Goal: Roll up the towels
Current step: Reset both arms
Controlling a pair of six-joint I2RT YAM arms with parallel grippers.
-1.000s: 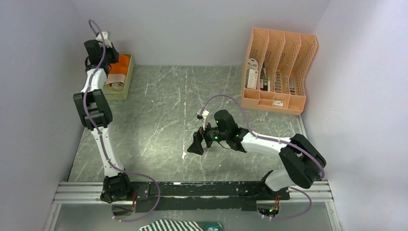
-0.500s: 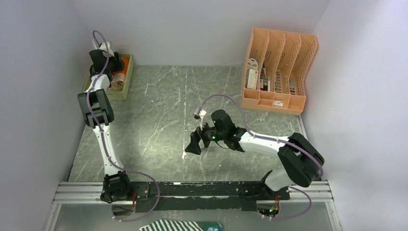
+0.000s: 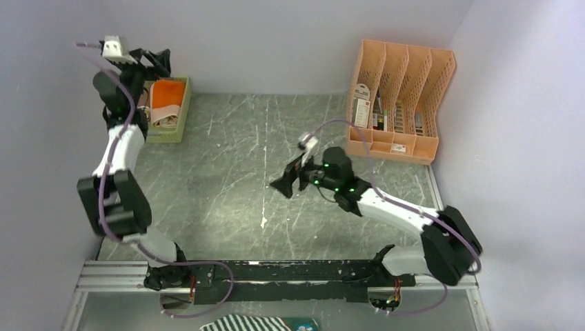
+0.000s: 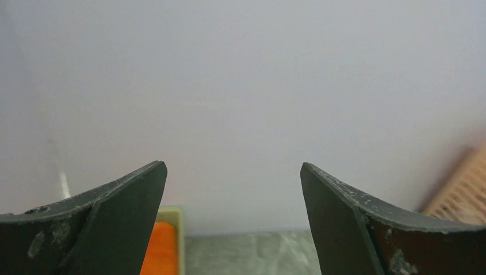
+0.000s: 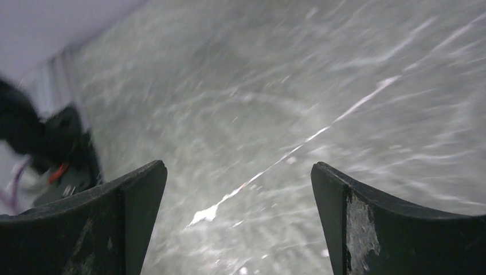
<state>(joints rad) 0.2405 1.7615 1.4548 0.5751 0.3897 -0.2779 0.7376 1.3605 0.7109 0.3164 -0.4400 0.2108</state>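
The towels sit in the pale green basket (image 3: pixel 163 136) at the tabletop's (image 3: pixel 227 138) far-left corner: an orange roll with a paler peach band and end on the right, a tan roll to its left, mostly hidden. Basket's left side hidden by the left arm (image 3: pixel 117 148); no lettering readable. Above it the left gripper (image 4: pixel 232 166), jaws wide apart, empty; its wrist view catches only an orange sliver. Over mid-tabletop the right gripper (image 5: pixel 238 166), jaws apart, empty; view blurred.

You have two grippers, the left gripper (image 4: pixel 232 169) and the right gripper (image 5: pixel 238 165); two towels, the orange towel (image 3: pixel 171 93) and the tan towel (image 3: pixel 164 116); one green basket (image 3: pixel 165 136); one peach organiser (image 3: pixel 397 96); one table (image 3: pixel 227 172).
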